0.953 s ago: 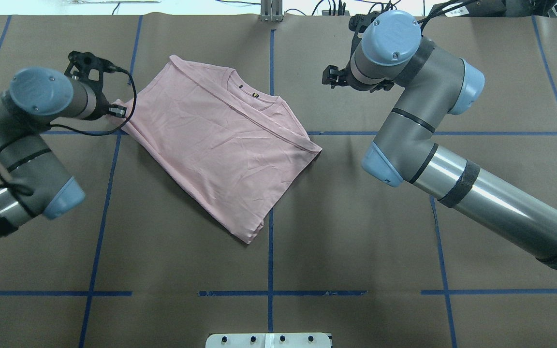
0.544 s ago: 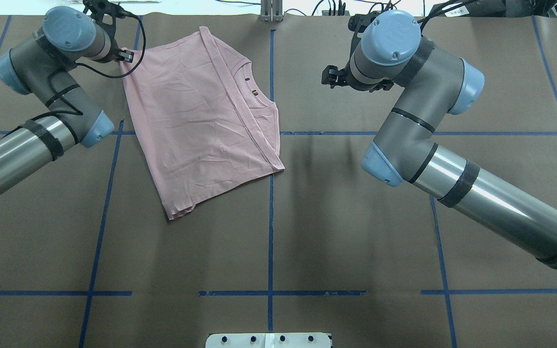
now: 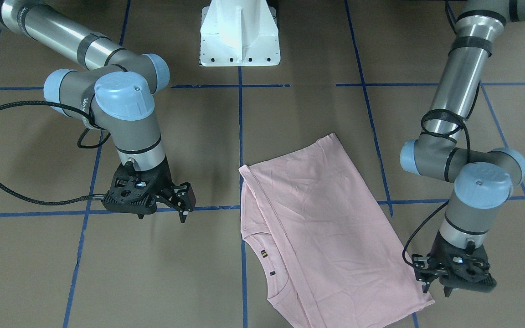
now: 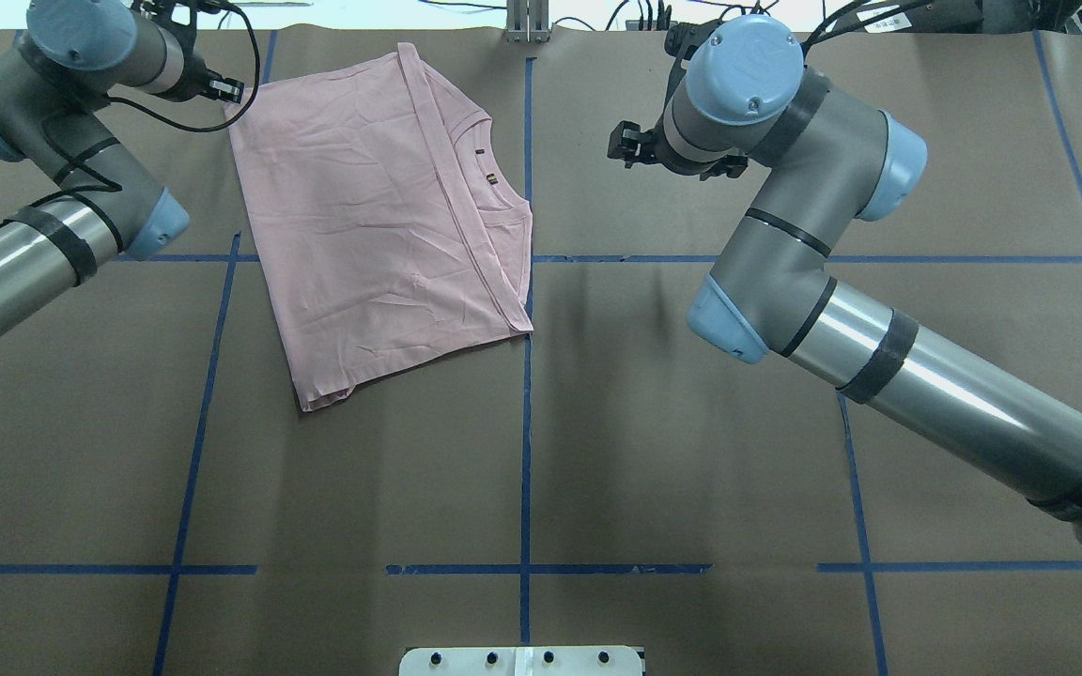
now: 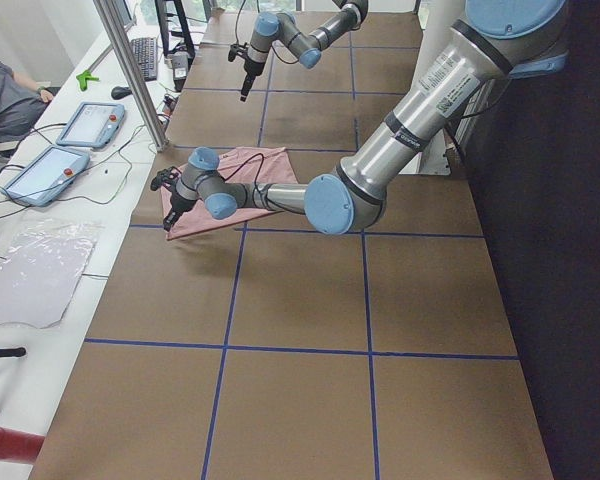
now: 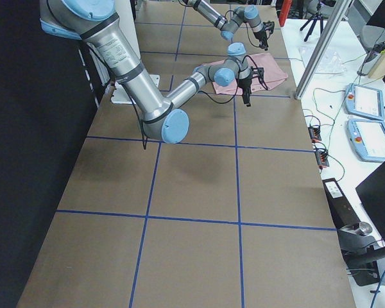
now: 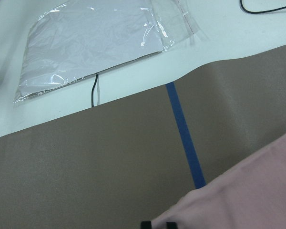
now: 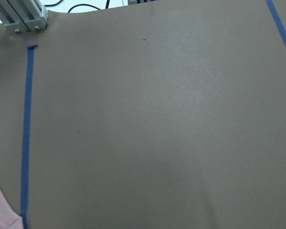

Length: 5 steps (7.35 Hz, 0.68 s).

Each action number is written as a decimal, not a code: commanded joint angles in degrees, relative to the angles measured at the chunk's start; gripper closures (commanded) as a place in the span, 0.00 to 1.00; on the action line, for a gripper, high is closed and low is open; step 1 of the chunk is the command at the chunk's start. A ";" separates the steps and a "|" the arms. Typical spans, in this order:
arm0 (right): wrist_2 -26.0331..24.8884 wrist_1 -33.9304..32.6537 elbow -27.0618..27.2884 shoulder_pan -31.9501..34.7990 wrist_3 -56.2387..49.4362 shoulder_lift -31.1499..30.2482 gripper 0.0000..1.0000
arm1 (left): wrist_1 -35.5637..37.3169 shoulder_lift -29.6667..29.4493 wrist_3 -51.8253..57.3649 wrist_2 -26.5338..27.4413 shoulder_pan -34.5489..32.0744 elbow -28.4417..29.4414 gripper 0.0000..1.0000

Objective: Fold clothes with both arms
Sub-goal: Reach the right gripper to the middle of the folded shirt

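The pale pink T-shirt (image 4: 381, 207) lies folded on the brown table, print hidden, ribbed collar (image 4: 496, 192) facing the table's middle. It also shows in the front-facing view (image 3: 317, 237). My left gripper (image 4: 226, 92) is opening at the shirt's far left corner, low at the table's far edge; in the front-facing view it (image 3: 425, 281) sits at that corner. The left wrist view shows its fingertips (image 7: 146, 224) close together on pink cloth (image 7: 248, 191). My right gripper (image 4: 618, 145) hovers over bare table to the right of the shirt, open and empty, also in the front-facing view (image 3: 184, 205).
Blue tape lines (image 4: 525, 422) grid the brown table cover. The white pedestal base (image 3: 239, 36) stands at the near middle. An aluminium post (image 4: 527, 23) stands at the far edge. A clear plastic bag (image 7: 90, 43) and tablets (image 5: 60, 150) lie on the white bench beyond.
My left gripper has pulled the shirt's corner toward the far left edge, and the shirt has swung round and slid left. My right gripper has shifted slightly left.
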 commanded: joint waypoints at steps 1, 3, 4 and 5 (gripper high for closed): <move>-0.30 -0.29 -3.33 -2.84 10.30 6.00 0.12 | -0.54 3.30 0.31 -4.04 -1.09 -5.23 0.00; -1.17 -0.55 -7.89 -7.05 15.68 10.75 0.19 | -0.54 3.31 0.22 -4.04 -1.00 -5.52 0.00; -3.35 -0.46 -10.88 -8.90 17.17 13.04 0.19 | -0.63 3.31 0.13 -4.04 -1.00 -5.52 0.00; -3.81 -0.72 -13.08 -10.22 17.54 14.98 0.21 | -0.63 3.31 0.13 -4.04 -1.00 -5.60 0.00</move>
